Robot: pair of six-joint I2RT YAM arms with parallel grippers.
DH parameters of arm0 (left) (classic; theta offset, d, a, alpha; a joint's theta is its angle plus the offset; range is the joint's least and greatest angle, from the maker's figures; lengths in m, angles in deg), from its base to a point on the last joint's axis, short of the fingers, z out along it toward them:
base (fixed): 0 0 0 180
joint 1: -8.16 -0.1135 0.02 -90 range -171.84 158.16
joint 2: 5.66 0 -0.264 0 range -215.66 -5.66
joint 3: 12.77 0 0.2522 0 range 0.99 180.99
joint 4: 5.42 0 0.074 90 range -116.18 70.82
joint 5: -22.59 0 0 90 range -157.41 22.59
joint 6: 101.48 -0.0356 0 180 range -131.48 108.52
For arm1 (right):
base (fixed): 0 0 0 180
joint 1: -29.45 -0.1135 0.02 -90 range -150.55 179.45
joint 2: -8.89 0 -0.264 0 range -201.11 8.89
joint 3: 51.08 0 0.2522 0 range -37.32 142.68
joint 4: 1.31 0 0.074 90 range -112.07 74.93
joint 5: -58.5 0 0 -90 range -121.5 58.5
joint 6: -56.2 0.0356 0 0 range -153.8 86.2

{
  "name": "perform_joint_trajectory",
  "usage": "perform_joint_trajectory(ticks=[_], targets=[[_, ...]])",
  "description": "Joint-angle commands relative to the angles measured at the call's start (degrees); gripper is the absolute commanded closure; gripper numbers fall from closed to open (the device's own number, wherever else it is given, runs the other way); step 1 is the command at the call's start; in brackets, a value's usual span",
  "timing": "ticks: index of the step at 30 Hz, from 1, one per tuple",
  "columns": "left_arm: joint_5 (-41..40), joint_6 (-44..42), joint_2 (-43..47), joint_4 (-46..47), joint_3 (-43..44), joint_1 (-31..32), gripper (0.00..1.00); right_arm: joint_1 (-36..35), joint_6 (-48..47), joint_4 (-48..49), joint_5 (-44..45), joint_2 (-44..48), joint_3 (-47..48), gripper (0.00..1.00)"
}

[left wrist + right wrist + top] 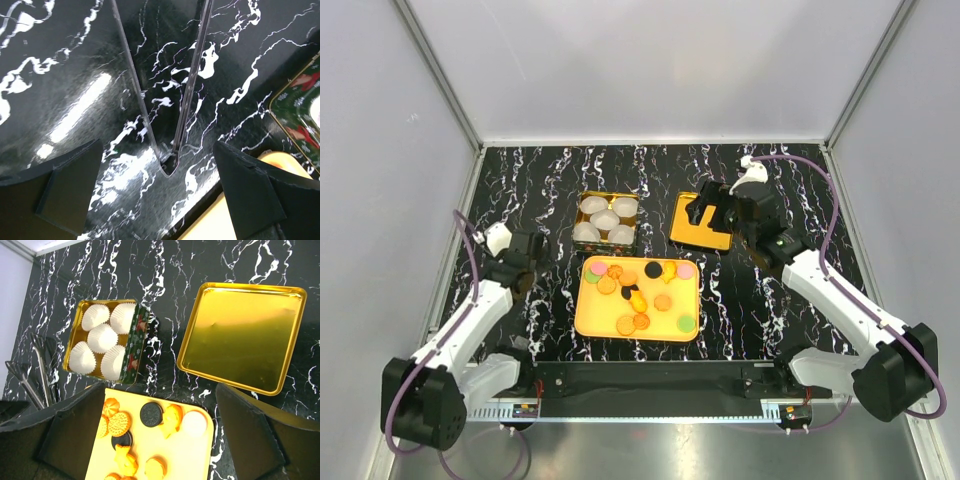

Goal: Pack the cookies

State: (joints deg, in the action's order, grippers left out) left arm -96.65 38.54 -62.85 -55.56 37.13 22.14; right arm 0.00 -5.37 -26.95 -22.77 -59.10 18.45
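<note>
Opening step: cookies [662, 301] all sit on the yellow tray [590, 312], with the tin [137, 340] at its twelve o'clock unfilled. Left gripper [165, 200] and right gripper [160, 440] gape wide, empty. Likely next: left takes the tongs [192, 85].

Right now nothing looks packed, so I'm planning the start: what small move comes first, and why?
Probably lower the left gripper onto the tongs: they lie between its open fingers, while the cookies all sit on the yellow tray.
</note>
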Motion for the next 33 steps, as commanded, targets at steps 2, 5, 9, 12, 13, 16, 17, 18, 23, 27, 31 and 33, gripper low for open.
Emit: perform_joint_trajectory(ticks=[2, 5, 9, 12, 13, 16, 17, 18, 23, 27, 31, 33], targets=[[1.28, 0.78, -4.06, 7.11, -0.11, -1.06, 0.01, -0.08, -0.83, 1.77, -1.70, 1.98, -0.40, 0.00], [1.90, 0.96, -7.14, 8.78, -0.11, -1.93, 0.01, -0.08, -0.92, 1.77, -1.79, 2.33, -0.75, 0.00], [2.95, 0.52, -11.53, 10.62, 0.60, -3.87, 0.01, -0.08, -0.74, 1.95, -2.67, 2.07, -0.84, 0.00], [3.48, -0.97, -14.70, 13.52, 0.68, -6.06, 0.01, -0.08, -0.48, 1.69, -3.28, 1.98, -0.66, 0.00], [3.83, -1.24, -15.58, 14.49, 0.77, -7.20, 0.01, -0.08, -0.48, 1.68, -3.37, 1.89, -0.57, 0.00], [3.83, -1.85, -19.79, 15.02, 1.91, -9.05, 0.01, 0.01, -0.48, 1.51, -3.81, 1.89, -0.48, 0.00], [3.92, -1.94, -21.63, 15.20, 2.18, -9.49, 0.01, -0.08, -0.39, 1.42, -3.72, 1.89, -0.48, 0.00], [3.92, -2.03, -22.35, 15.46, 2.35, -9.84, 0.02, -0.08, -0.39, 1.51, -3.81, 1.98, -0.48, 0.00], [5.85, -3.87, -24.90, 16.52, 4.20, -11.25, 0.03, 0.01, -0.13, 1.51, -4.60, 1.54, -0.48, 0.00], [5.68, -4.75, -26.74, 15.82, 5.52, -11.69, 0.05, -0.08, 0.05, 1.33, -4.95, 1.36, -0.40, 0.00], [6.12, -5.63, -27.10, 16.08, 5.61, -11.69, 0.12, 0.01, -0.12, 1.07, -4.78, 1.45, -0.22, 0.00], [6.29, -5.99, -27.71, 15.99, 6.31, -11.69, 0.14, -0.08, -0.04, 1.24, -4.95, 1.54, -0.40, 0.00]])
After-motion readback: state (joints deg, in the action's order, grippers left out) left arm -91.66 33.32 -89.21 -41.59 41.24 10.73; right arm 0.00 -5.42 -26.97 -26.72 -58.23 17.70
